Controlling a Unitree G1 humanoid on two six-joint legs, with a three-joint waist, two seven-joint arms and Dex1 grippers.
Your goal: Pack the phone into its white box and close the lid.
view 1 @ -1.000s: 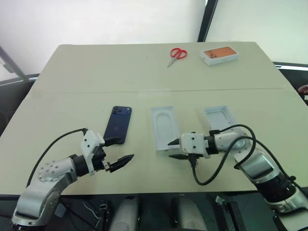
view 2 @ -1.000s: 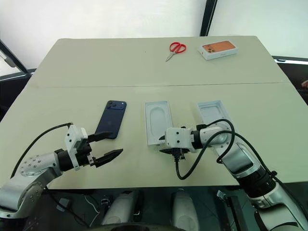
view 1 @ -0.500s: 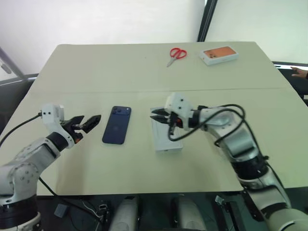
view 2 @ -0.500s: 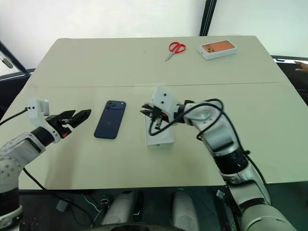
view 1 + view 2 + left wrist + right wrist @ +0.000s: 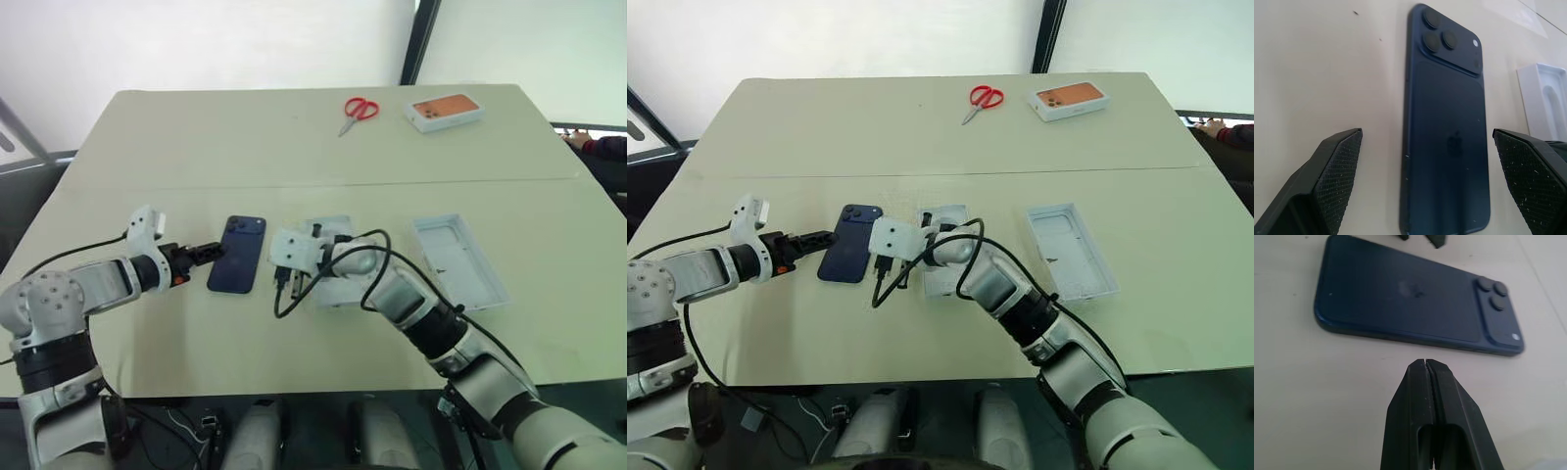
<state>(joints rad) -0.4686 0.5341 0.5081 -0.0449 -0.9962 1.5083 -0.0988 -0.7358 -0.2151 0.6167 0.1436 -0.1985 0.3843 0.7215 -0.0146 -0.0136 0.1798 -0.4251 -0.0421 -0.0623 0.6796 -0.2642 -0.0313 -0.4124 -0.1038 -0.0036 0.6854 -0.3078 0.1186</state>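
We start at our left gripper [image 5: 208, 252]: its two black fingers [image 5: 1334, 166] stand spread wide, though not fully, one on either side of the near end of the phone [image 5: 238, 255], and they hold nothing; we cannot tell whether the tips touch the phone's edge. The phone lies flat, back up, its camera bump at the end farthest from this gripper.

Our right gripper [image 5: 1425, 369] comes at the phone from the opposite side. Its fingers are pressed together with no gap, gripping nothing, and the joined tips sit just beside the phone's long edge, a strip of bare table [image 5: 294, 147] between them.

Just behind the right gripper's wrist lies the white box [image 5: 338, 289], partly covered by the arm and its black cable. Further out to that side, well apart from both grippers, the lid [image 5: 458, 260] rests with its plain white inside facing up. At the far end of the table, beyond everything, we see red-handled scissors [image 5: 359, 111] and a white box with an orange phone picture [image 5: 447, 110].
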